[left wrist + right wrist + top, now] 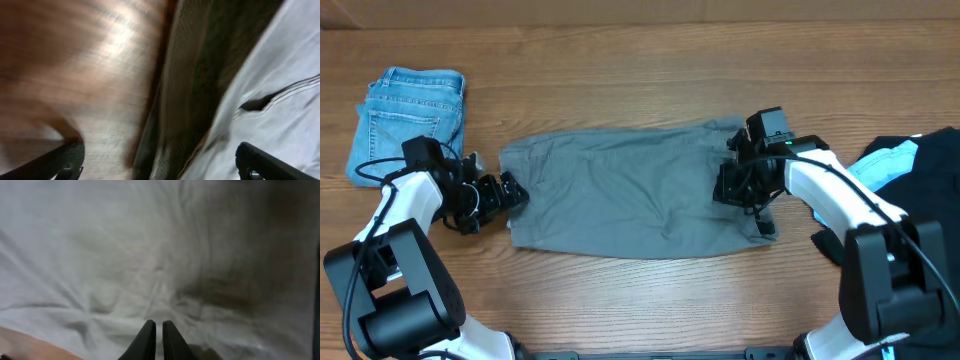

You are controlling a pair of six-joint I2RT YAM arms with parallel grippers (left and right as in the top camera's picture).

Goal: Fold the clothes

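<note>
Grey shorts (630, 190) lie flat, long axis spanning arm to arm. Left gripper (512, 192), jaws spread wide, sits at their left edge. Right gripper (158, 326), jaws pinched together, sits over the right end.

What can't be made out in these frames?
- Overhead: the black and sky-blue garments run off the right edge, partly under the right arm; their type is unclear.
- Overhead: the left gripper covers the grey shorts' left edge.
- Left wrist: motion blur smears the table and cloth detail.
- Right wrist: the right gripper looks shut; whether it pinches cloth is hidden by its fingertips.
</note>
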